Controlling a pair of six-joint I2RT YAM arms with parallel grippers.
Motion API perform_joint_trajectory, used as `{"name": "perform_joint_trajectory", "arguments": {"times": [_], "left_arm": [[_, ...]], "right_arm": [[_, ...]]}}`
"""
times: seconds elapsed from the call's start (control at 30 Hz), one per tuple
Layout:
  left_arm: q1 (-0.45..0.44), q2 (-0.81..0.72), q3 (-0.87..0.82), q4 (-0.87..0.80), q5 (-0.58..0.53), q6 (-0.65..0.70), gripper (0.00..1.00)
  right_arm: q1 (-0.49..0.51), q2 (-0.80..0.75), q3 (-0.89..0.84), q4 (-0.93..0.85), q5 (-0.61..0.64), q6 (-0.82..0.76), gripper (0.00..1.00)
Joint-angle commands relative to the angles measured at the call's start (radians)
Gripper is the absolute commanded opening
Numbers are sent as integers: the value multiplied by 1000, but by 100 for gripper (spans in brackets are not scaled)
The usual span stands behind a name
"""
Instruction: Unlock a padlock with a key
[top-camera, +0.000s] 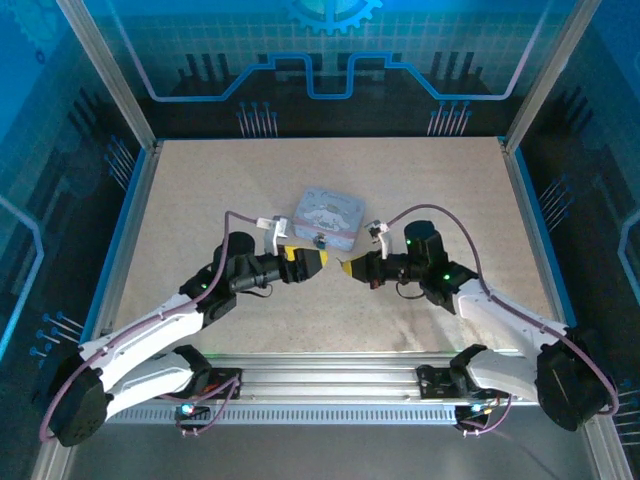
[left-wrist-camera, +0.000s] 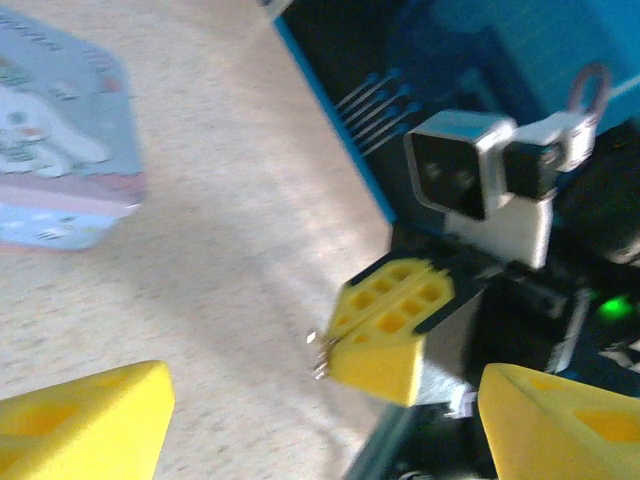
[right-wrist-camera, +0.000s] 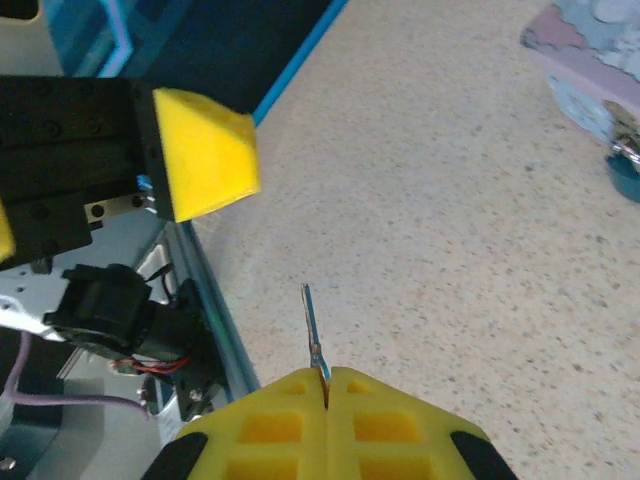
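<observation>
The tiny dark padlock (top-camera: 321, 240) hangs from the latch on the front of the tin box; it also peeks in at the right wrist view's right edge (right-wrist-camera: 625, 165). My right gripper (top-camera: 350, 268) (right-wrist-camera: 326, 385) is shut on the slim metallic key (right-wrist-camera: 312, 325), whose blade sticks out past the tips. From the left wrist view the same key (left-wrist-camera: 320, 355) pokes out of the right gripper's shut yellow fingers (left-wrist-camera: 390, 325). My left gripper (top-camera: 312, 260) (left-wrist-camera: 320, 430) faces it, open, its fingers (left-wrist-camera: 80, 420) wide apart and holding nothing.
A pale lavender-blue cartoon-lidded tin box (top-camera: 325, 218) (left-wrist-camera: 60, 150) (right-wrist-camera: 600, 60) sits just beyond both grippers. The aluminium rail (top-camera: 320, 385) runs along the near edge, with blue frame walls (top-camera: 125, 230) at the sides.
</observation>
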Motion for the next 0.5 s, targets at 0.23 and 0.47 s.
{"name": "perform_joint_trajectory", "arguments": {"times": [0.23,0.47], "left_arm": [[10,81,17,-240,-218,174,91],[19,213,47,-230,-232,156,93]], "right_arm": [[-101,219,115,41,-2,23,5],[-141,399,240,47,25,20,5]]}}
